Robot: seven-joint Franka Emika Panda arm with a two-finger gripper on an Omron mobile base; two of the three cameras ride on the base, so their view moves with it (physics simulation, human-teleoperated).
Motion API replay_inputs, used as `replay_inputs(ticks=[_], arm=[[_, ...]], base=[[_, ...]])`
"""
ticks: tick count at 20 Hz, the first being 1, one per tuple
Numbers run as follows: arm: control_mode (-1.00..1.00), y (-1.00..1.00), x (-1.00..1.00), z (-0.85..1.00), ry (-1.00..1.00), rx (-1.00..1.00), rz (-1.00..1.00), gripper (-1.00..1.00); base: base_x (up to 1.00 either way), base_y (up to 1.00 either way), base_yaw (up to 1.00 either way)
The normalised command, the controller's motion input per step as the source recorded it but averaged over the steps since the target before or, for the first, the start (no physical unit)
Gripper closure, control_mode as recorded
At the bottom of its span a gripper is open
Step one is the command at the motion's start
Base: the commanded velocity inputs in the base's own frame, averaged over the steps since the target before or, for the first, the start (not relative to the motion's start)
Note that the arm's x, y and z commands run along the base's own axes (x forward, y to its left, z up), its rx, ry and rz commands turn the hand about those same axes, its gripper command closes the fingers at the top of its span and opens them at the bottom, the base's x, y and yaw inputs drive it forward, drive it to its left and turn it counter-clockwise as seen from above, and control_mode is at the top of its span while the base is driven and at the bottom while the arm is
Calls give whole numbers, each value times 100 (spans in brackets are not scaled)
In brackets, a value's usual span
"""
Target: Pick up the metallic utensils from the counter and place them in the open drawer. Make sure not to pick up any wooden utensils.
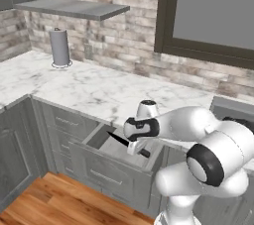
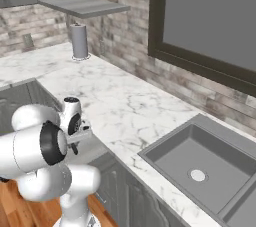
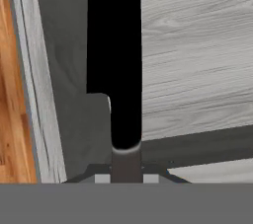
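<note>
One long black knife (image 3: 113,60) hung over the boxy grey open drawer (image 1: 106,142).
Two-finger gripper (image 1: 133,145) pinched its handle end tight; knife looked stiff, thin, prob. light, slippy.

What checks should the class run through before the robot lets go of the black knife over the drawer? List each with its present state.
1. Claw shut on the knife: ok; the hand view shows the handle clamped at the fingertips.
2. Drawer open: ok.
3. Knife over the drawer's floor, not the counter: ok; the blade points across the drawer's inside in the left base view.
4. Knife clear of the drawer's walls: not yet; it overlaps them in the hand view.
5. Knife low enough to drop gently: cannot tell; its height above the floor is unclear.
6. Held item is metallic, not wooden: ok; it is black, not tan.
</note>
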Motion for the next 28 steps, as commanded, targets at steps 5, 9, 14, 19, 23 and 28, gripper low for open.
replay_inputs(ticks=[5, 9, 14, 19, 23, 28], arm=[[-100, 25, 5, -58, 2, -3, 6, 100], [-100, 40, -11, -46, 0, -8, 6, 100], [-100, 29, -13, -44, 2, -7, 5, 100], [-100, 29, -53, -23, 5, -4, 4, 100], [-100, 60, -98, 0, 11, 0, 1, 100], [-100, 70, -88, 5, 15, 2, 0, 100]], base=[[0, 0, 0], [0, 0, 0], [0, 0, 0], [0, 0, 0], [0, 0, 0], [0, 0, 0]])
